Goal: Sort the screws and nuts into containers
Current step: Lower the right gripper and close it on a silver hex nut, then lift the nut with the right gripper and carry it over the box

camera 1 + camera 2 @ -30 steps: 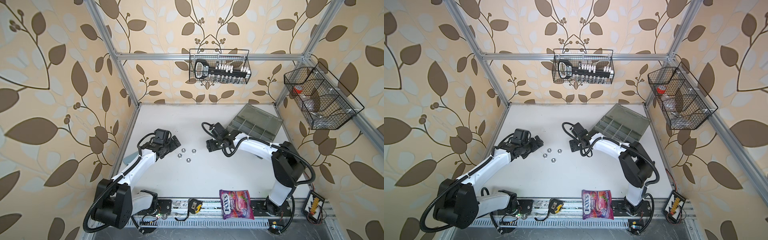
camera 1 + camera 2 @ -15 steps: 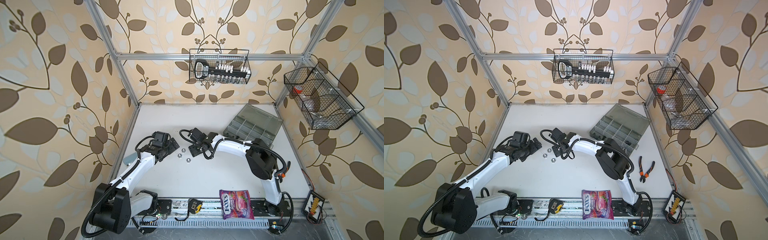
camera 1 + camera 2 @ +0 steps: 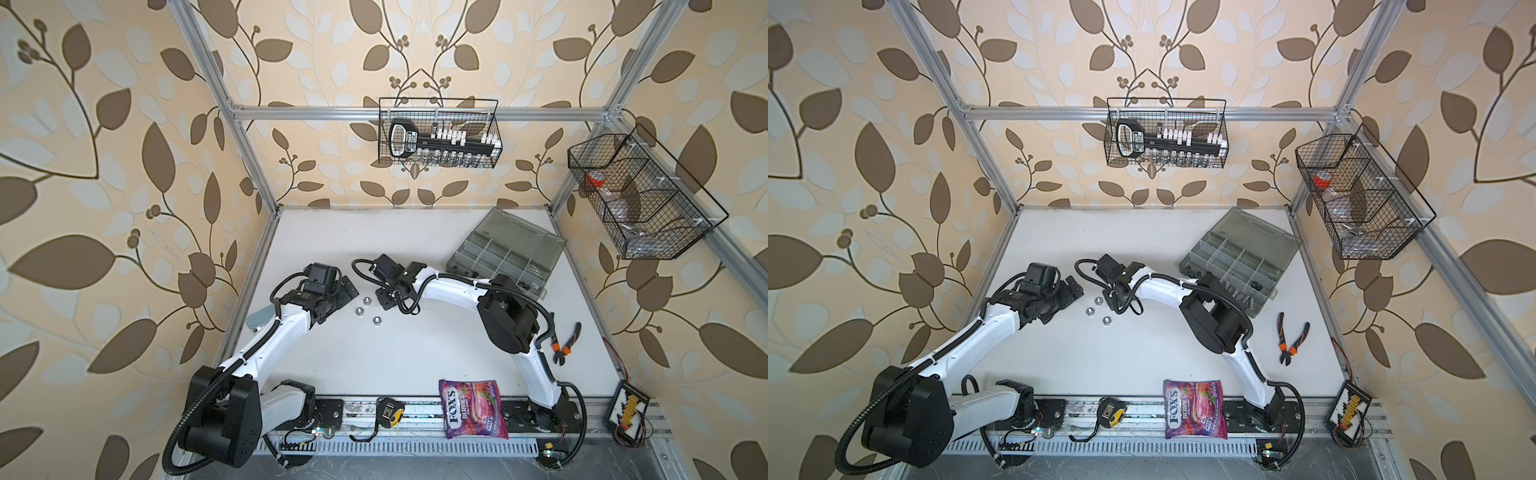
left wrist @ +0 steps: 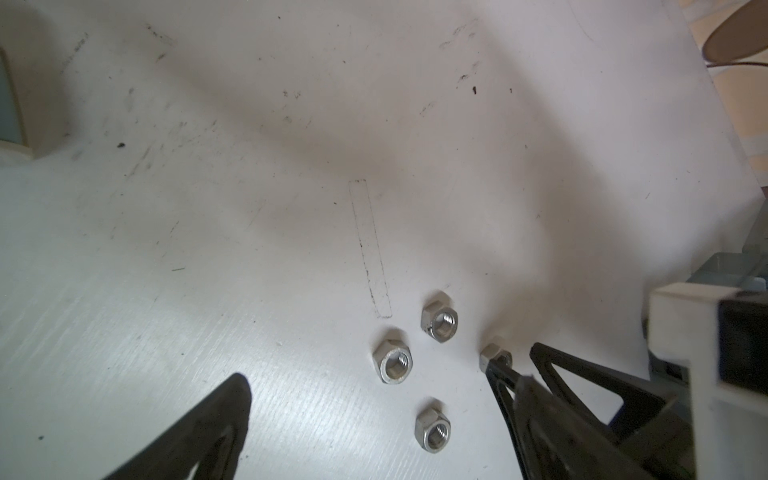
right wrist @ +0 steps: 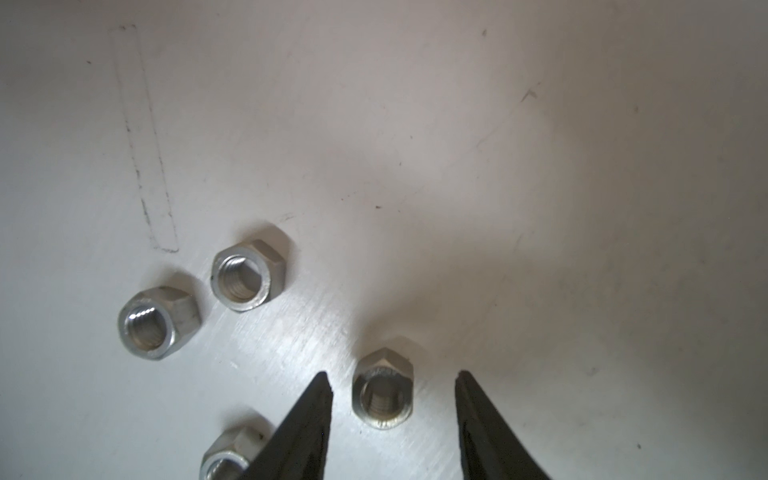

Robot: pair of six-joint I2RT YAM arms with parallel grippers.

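Several silver nuts lie on the white table. Three show in both top views: (image 3: 366,300), (image 3: 358,310), (image 3: 377,319). My right gripper (image 5: 392,380) is down at the table, open, its black fingertips (image 5: 322,388) on either side of a fourth nut (image 5: 383,392) with a gap on both sides. It reaches across the middle (image 3: 384,298). My left gripper (image 3: 338,301) is wide open just left of the nuts, holding nothing (image 4: 382,380). The grey organizer box (image 3: 505,257), with its containers, stands open at back right. Small metal pieces (image 3: 1241,296) lie in it; I cannot tell screws from nuts there.
Orange-handled pliers (image 3: 566,345) lie at the right. A candy bag (image 3: 473,409) and a tape measure (image 3: 388,411) sit at the front edge. Black wire baskets hang on the back wall (image 3: 438,139) and the right wall (image 3: 640,203). A grey-blue block (image 3: 259,320) sits at the left edge.
The right arm swung left from beside the organizer box to the nuts and dropped over one. Its jaws narrowed round that nut. The left arm barely moved.
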